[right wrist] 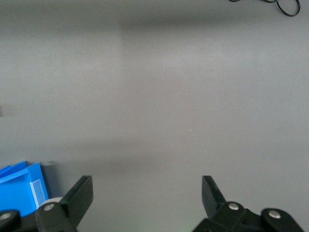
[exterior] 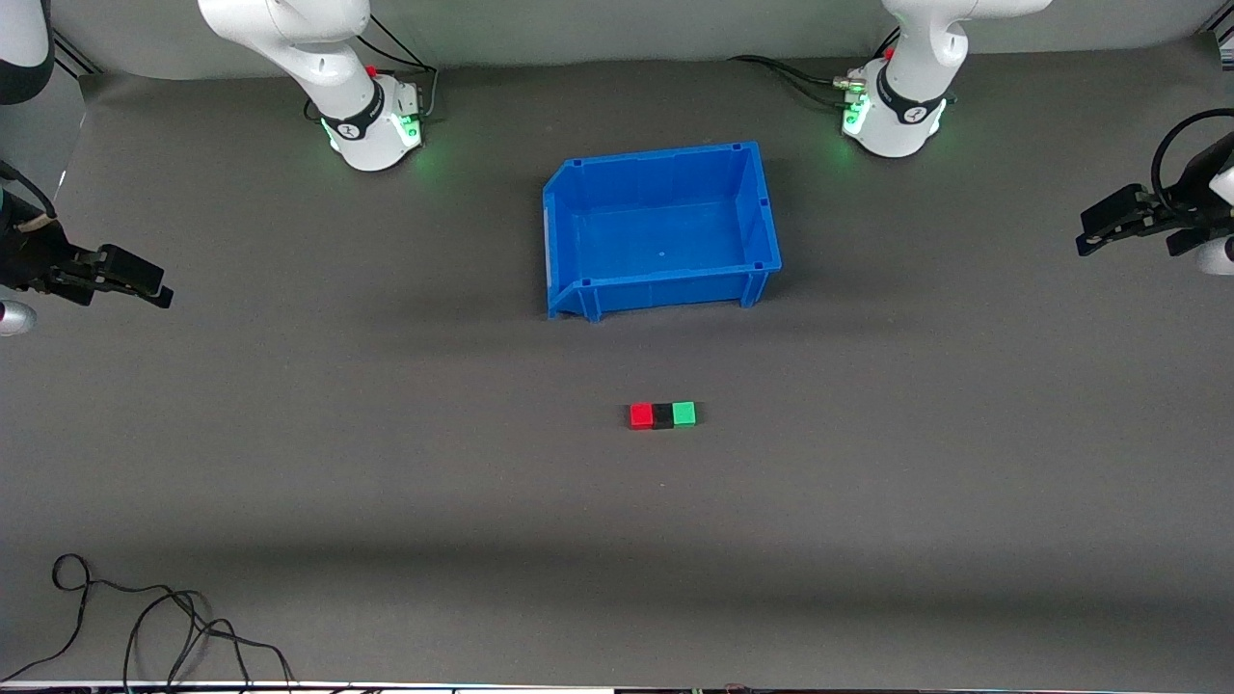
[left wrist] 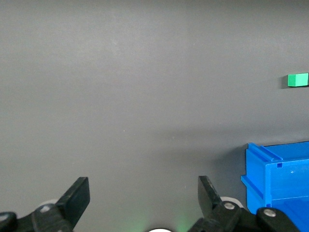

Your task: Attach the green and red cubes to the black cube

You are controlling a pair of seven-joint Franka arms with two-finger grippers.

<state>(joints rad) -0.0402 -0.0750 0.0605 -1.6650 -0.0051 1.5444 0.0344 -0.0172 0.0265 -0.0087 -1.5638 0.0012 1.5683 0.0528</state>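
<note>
Items cut off or obscured, placed relative to the blue bin (exterior: pixel 661 231):

- Right claw (exterior: pixel 159 289), over the counter (exterior: pixel 386 482) toward the right arm's end from the bin: wrist and arm cut by the front view's edge.
- Left claw (exterior: pixel 1089 236), toward the left arm's end: body cut by the edge.
- Both arms above their bases: cropped at the top.
- Cable (exterior: pixel 145 617), nearer the camera than the bin: ends run out of frame.
- Bin in the left wrist view (left wrist: pixel 282 186): only one corner in frame; in the right wrist view (right wrist: pixel 21 186): a sliver.
- Green cube (left wrist: pixel 298 79), left wrist view: clipped by the edge; the black cube (exterior: pixel 662 415) and red cube (exterior: pixel 641 415) lie out of frame there.
</note>
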